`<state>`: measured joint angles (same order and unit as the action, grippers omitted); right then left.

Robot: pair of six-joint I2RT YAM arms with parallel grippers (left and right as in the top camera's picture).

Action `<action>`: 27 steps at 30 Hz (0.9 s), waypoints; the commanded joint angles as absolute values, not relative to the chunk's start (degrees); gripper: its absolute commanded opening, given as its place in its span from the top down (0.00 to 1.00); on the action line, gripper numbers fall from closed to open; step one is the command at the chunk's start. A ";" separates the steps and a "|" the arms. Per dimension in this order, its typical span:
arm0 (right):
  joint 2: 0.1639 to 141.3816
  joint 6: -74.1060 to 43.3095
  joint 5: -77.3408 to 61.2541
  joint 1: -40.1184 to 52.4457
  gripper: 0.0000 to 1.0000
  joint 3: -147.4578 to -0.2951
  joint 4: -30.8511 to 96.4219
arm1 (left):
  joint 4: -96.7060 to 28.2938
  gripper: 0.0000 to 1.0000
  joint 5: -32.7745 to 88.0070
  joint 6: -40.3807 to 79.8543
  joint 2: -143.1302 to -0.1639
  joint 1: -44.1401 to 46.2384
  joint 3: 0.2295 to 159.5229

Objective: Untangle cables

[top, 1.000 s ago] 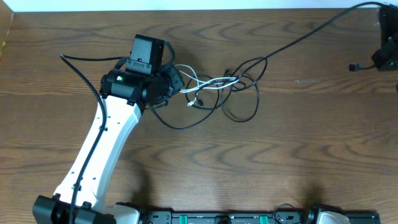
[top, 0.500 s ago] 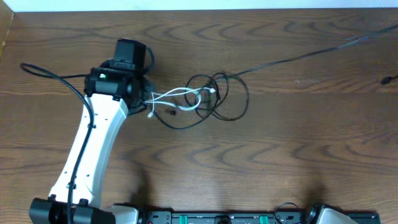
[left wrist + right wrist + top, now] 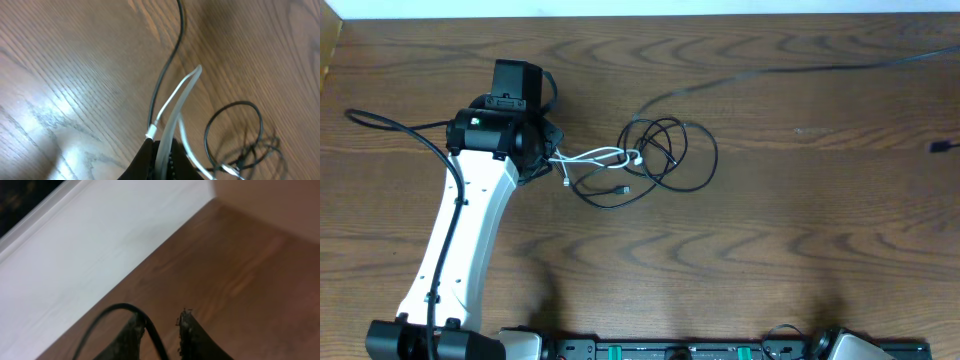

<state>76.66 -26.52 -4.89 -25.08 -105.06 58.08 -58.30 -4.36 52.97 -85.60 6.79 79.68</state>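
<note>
The cables lie in a knot at mid-table: black loops (image 3: 665,152) with a white cable (image 3: 598,156) running out of them to the left. My left gripper (image 3: 546,160) is shut on that white cable (image 3: 184,92), which passes through its tips (image 3: 161,150); a black cord (image 3: 170,57) and the black loops (image 3: 239,136) lie beyond it. One long black cable (image 3: 790,72) leads from the knot to the far right edge. In the right wrist view my right gripper (image 3: 161,318) stands open, with a black cable (image 3: 150,327) lying against its left finger.
A small black plug end (image 3: 940,147) lies by the right edge. The left arm's white link (image 3: 460,235) crosses the table's left side, with its thick black wire (image 3: 390,125) looping to the left. A white wall strip runs behind the table's far edge (image 3: 640,12).
My left gripper has pulled the white cable to the left, and the knot has slid left with it. The right gripper has gone out of the overhead view, and the long black cable has shifted.
</note>
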 commanded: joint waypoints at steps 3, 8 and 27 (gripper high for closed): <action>78.00 -21.30 -21.23 -24.95 0.84 -105.73 59.99 | -58.39 0.92 -1.19 53.08 -85.73 6.57 80.09; 78.96 -20.97 -21.63 -24.71 0.73 -105.73 62.78 | -57.89 0.92 -0.40 51.64 -85.73 6.57 80.09; 89.84 5.87 -44.95 2.28 0.01 -105.51 69.89 | -46.54 0.92 18.92 32.62 -85.49 10.94 80.09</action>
